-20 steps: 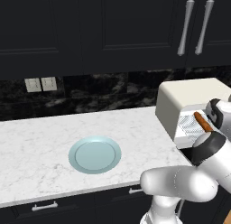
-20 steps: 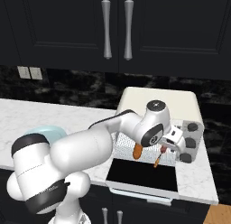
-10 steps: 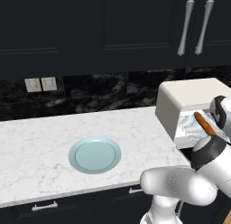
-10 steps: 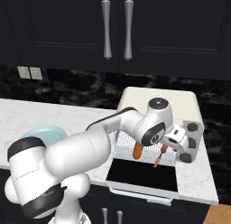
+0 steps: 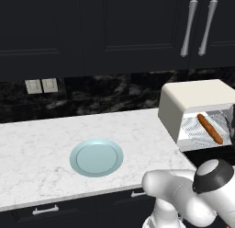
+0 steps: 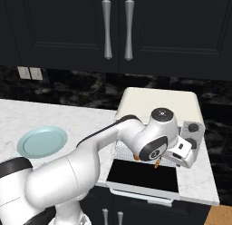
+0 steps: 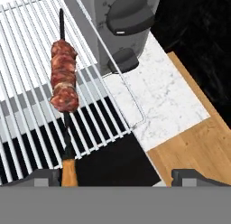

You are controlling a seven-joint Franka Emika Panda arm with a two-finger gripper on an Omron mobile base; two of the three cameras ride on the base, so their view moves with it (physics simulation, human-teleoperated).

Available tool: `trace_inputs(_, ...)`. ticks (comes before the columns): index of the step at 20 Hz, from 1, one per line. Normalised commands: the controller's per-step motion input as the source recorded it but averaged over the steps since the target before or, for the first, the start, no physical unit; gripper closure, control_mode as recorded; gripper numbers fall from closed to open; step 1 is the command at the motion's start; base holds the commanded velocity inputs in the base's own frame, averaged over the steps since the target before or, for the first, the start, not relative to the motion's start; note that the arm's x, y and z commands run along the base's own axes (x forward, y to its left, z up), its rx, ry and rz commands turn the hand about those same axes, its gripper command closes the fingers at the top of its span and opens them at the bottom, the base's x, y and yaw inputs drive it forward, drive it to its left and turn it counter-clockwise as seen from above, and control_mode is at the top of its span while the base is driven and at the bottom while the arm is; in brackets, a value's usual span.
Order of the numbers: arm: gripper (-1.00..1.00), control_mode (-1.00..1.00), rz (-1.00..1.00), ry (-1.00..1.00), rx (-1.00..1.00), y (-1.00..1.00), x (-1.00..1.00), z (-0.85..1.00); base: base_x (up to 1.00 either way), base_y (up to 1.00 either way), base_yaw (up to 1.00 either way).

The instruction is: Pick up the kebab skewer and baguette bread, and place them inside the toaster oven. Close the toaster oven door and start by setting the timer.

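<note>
The kebab skewer (image 7: 64, 81) lies on the wire rack (image 7: 27, 60) of the cream toaster oven (image 6: 158, 106), its orange handle (image 7: 68, 171) sticking out over the lowered toaster oven door (image 6: 142, 174). In the hand view my gripper (image 7: 118, 177) is open, with nothing between its fingertips (image 7: 43, 175), and the skewer handle is just beside the left one. The baguette bread (image 5: 210, 128) rests on the same rack inside the oven. In the right base view my hand (image 6: 183, 152) hovers by the oven's front right corner, next to the knobs.
A light blue plate (image 5: 96, 157) sits bare on the marble counter (image 5: 41, 149) left of the oven. Three dark knobs (image 7: 131, 15) are on the oven's right panel. The counter ends right of the oven, with wooden floor (image 7: 198, 146) below.
My arm has drawn back and down from the oven mouth, uncovering the baguette in the left base view. The jaws have spread a little wider. The skewer stays on the rack.
</note>
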Motion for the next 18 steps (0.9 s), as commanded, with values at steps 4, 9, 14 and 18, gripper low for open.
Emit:
trace_inputs(4, -1.0, -1.0, 0.0, 0.07, 0.0, 0.25, -0.06, -0.11, 0.0, 0.0, 0.0)
trace_inputs(9, -1.0, -1.0, 0.05, 0.16, 0.0, 0.39, 0.0, -0.26, 0.0, 0.0, 0.0)
trace_inputs(14, -1.0, -1.0, 0.07, 0.16, 0.0, 0.05, 0.0, -0.29, 0.0, 0.0, 0.0)
trace_inputs(18, -1.0, -1.0, 0.03, 0.15, 0.0, 0.0, -0.02, -0.25, 0.0, 0.0, 0.0)
